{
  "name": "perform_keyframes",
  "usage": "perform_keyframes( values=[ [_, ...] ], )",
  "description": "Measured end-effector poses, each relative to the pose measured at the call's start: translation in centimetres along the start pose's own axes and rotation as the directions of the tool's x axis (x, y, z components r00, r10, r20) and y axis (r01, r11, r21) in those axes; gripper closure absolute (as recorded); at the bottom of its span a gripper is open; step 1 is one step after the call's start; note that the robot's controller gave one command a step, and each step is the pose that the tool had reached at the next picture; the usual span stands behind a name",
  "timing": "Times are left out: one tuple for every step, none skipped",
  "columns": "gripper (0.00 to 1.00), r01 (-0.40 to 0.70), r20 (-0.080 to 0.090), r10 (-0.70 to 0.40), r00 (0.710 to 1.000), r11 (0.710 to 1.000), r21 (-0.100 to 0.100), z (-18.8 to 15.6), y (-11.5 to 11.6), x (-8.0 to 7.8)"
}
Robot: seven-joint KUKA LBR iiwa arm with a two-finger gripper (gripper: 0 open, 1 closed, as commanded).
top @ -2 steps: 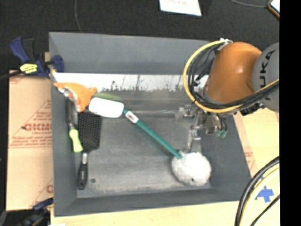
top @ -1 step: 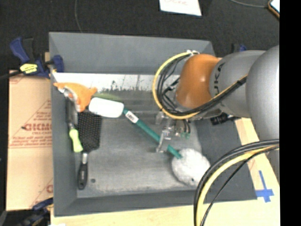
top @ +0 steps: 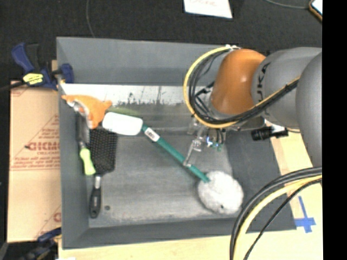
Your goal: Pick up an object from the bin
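Camera view puts the fingers (top: 193, 156) low over the teal-handled, white-headed brush (top: 171, 151) lying across the bin (top: 135, 53); we cannot tell whether they are apart or clamped, so we judge the lift not yet done.

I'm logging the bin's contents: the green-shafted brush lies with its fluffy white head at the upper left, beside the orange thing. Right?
Not quite. The camera view shows the green-shafted brush with its fluffy white head at the grey metal bin's lower right, just below the gripper. Its smooth white plastic end is what lies upper left, beside the orange thing.
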State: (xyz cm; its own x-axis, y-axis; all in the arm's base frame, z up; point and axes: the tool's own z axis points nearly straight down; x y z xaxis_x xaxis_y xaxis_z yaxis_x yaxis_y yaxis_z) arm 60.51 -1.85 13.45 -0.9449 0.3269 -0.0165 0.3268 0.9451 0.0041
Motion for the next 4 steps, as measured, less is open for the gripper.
perform_keyframes(
  values=[
    [0.00,0.063,-0.011,-0.063,0.998,0.998,0.001,3.4,-0.1,3.1],
    [0.00,-0.071,0.005,0.071,0.997,0.997,-0.002,6.4,5.0,1.2],
    [1.00,-0.102,-0.002,0.102,0.995,0.995,0.002,6.2,-2.6,4.0],
    [1.00,-0.101,-0.002,0.101,0.995,0.995,0.002,6.2,-2.6,4.0]
  ],
)
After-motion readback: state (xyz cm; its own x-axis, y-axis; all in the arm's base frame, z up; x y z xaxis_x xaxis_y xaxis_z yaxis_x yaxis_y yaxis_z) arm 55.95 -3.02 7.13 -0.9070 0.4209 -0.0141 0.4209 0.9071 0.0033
